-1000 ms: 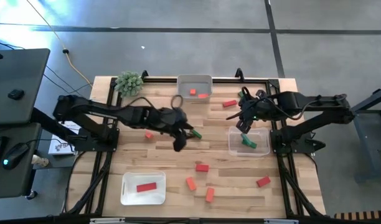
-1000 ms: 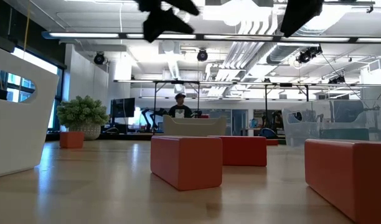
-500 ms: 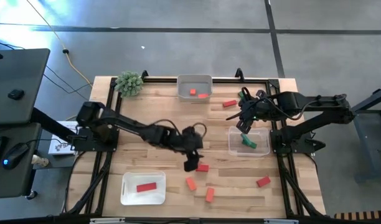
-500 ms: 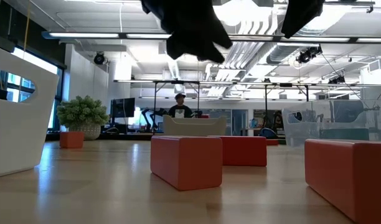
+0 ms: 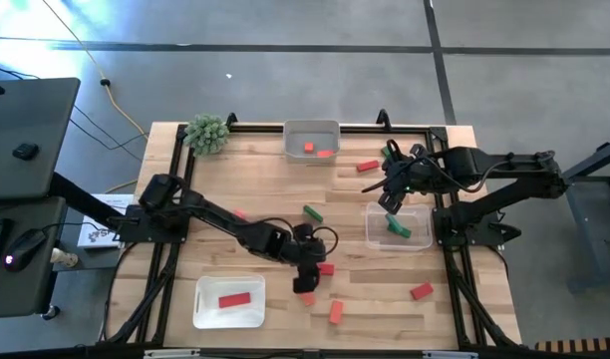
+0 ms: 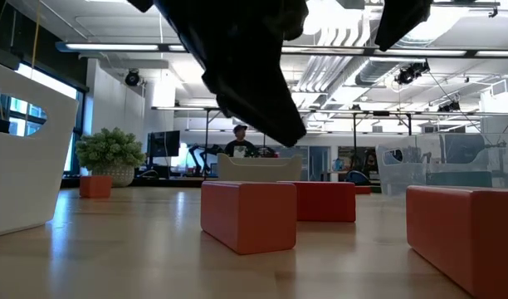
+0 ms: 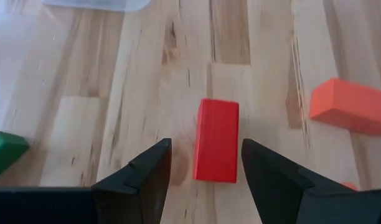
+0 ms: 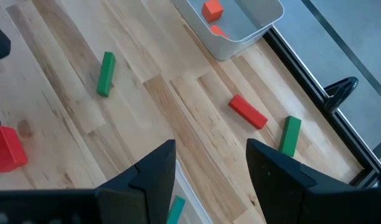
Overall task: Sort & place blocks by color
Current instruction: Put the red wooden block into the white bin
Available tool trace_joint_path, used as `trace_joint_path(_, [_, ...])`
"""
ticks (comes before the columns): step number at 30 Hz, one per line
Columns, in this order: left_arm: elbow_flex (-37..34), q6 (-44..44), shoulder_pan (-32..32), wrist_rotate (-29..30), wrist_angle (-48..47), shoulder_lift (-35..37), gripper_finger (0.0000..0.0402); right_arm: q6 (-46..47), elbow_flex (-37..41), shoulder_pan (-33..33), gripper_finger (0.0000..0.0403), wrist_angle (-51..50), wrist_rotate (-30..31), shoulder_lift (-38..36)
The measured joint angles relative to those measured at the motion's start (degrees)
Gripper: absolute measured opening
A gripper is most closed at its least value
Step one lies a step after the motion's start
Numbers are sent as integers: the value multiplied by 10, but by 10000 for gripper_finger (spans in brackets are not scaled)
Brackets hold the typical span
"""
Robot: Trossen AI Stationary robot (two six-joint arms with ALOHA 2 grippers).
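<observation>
Red, orange and green blocks lie scattered on the wooden table. My left gripper (image 5: 307, 277) hangs open, slanting down over a red block (image 7: 216, 148) that lies flat on the table just ahead of its fingertips; the fingers stand to either side of the block's end and touch nothing. An orange block (image 7: 352, 115) lies beside it and a green block (image 5: 312, 212) farther back. My right gripper (image 5: 393, 195) waits open above the clear tray (image 5: 417, 239), which holds two green blocks (image 5: 398, 228). A red block (image 5: 233, 298) lies in the white tray (image 5: 210, 314).
A grey tray (image 5: 312, 128) with orange blocks stands at the far edge, a spiky green plant ball (image 5: 206, 133) at the far left. Loose blocks: red (image 5: 367, 166) and green (image 8: 290, 135) at the far right, red (image 5: 421, 291) and orange (image 5: 335, 312) near the front.
My left gripper has swung from the table's middle toward the near edge and a little to the right, sinking toward the red block, with its fingers staying apart. No block has moved.
</observation>
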State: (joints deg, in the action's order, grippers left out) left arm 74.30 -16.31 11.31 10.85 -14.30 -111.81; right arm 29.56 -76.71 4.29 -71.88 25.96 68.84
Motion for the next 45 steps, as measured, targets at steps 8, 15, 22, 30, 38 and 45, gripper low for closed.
trace_joint_path(8, [0,0,5,-18,25,-34,184,0,0,0,185,0,0,0])
trace_joint_path(15, [0,0,5,-18,36,-48,184,0,0,0,185,0,0,0])
trace_joint_path(22, [0,5,5,-12,49,-70,184,0,0,0,185,0,0,0])
trace_joint_path(30, [0,-13,4,-9,53,-79,173,0,0,0,185,-1,-7,0])
trace_joint_path(38, [0,4,3,-10,54,-79,104,0,0,0,185,-1,-9,0])
trace_joint_path(45, [0,-20,3,-25,43,-67,104,0,0,0,185,-1,-9,0])
